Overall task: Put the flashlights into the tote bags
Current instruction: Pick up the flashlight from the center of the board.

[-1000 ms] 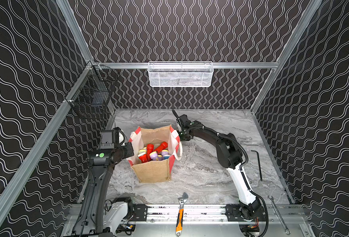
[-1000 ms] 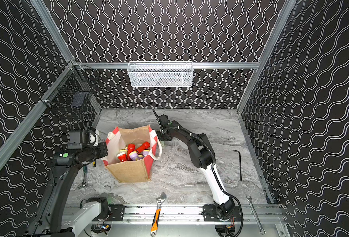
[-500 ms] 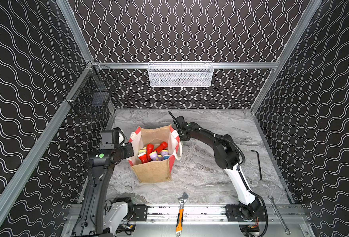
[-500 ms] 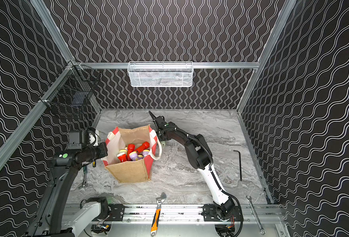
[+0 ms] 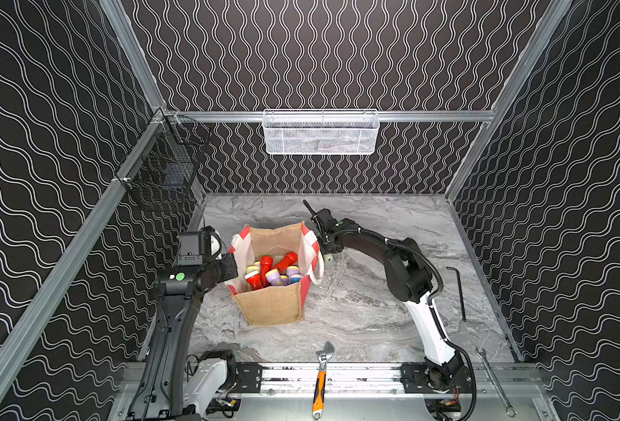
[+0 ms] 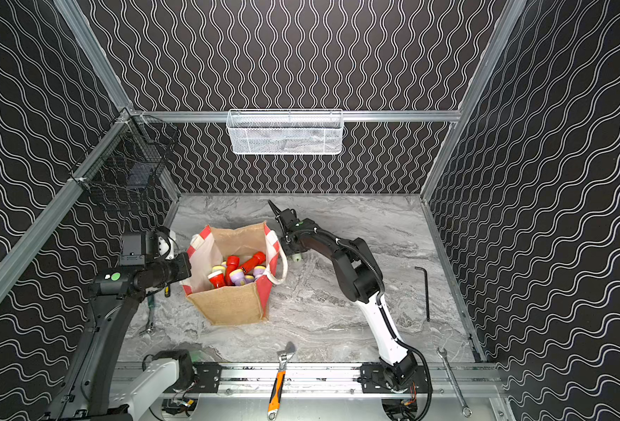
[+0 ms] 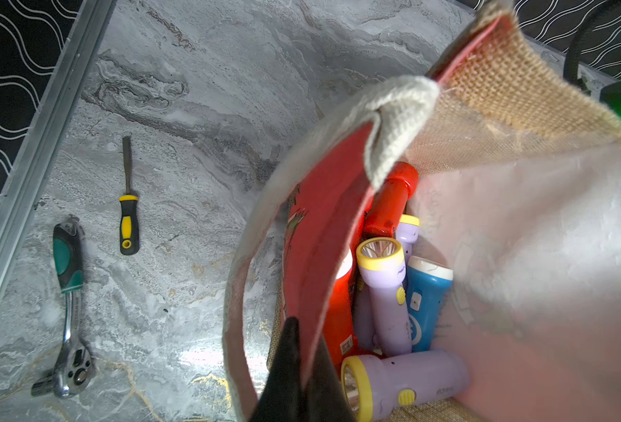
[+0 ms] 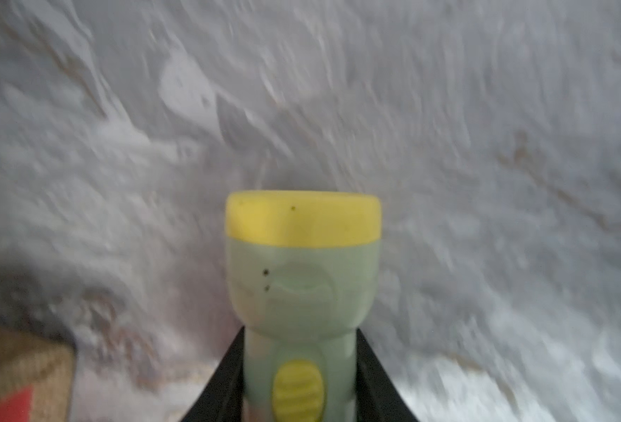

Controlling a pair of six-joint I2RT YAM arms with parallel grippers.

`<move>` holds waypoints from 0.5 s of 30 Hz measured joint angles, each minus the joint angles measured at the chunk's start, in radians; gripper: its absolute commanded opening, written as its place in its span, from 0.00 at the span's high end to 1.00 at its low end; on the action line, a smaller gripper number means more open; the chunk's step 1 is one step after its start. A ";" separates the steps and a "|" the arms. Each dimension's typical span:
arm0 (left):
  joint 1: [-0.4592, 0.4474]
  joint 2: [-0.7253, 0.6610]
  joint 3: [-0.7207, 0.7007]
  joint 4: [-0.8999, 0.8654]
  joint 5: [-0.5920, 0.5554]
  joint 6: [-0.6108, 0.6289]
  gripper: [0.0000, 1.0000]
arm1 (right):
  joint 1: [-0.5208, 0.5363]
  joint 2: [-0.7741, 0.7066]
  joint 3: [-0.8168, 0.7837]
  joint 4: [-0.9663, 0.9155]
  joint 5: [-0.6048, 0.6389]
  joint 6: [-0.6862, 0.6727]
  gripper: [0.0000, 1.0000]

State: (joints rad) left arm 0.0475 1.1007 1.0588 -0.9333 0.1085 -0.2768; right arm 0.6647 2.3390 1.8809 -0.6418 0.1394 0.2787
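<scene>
**Grasp of a flashlight beside the tote bag (image 5: 272,306).** The right gripper (image 8: 300,339) was closed on the pale green flashlight (image 8: 301,277). Its jaws pressed both flanks of the slim handle, just behind the flare of the head. The yellow switch faced the wrist camera, and the yellow-rimmed head pointed away toward the table (image 5: 356,310). In both top views the pale green flashlight (image 6: 297,257) sat low, outside the bag and just beside its striped panel on the right arm's side. Whether it touched the marble could not be told.

The left gripper (image 7: 301,361) was pinched shut on the rim of the opposite side panel (image 7: 323,219), which held the mouth open. Inside, the other flashlights (image 5: 270,271) lay heaped at the bottom: red, lilac and one blue flashlight (image 7: 426,292).

**Handling, as judged.**
- **Weight and stiffness:** the flashlight appeared to be a small hollow plastic shell, probably light and rigid, so a modest squeeze should have sufficed.
- **Surface:** the smooth moulded plastic might have slipped or swivelled between narrow jaws.
- **Where to hold:** the handle was the proper place. It was narrower than the head, and the flare offered a stop against sliding through.
- **The bag:** it was soft jute, likely to fold if nudged. Its rope handle (image 5: 317,271) drooped on the approach side, so a carry well above the rim seemed advisable.
</scene>
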 measured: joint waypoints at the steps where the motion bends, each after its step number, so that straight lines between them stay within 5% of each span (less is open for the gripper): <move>1: 0.000 -0.002 0.000 0.000 0.000 0.000 0.97 | -0.002 -0.012 -0.010 -0.011 -0.008 0.002 0.68; 15: 0.000 -0.007 -0.001 0.000 0.018 0.000 0.97 | -0.032 -0.359 -0.181 -0.039 -0.068 0.028 0.68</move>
State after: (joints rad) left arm 0.0475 1.0939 1.0580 -0.9329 0.1268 -0.2771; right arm 0.6323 1.9800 1.7000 -0.6807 0.0711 0.3069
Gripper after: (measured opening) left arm 0.064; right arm 0.389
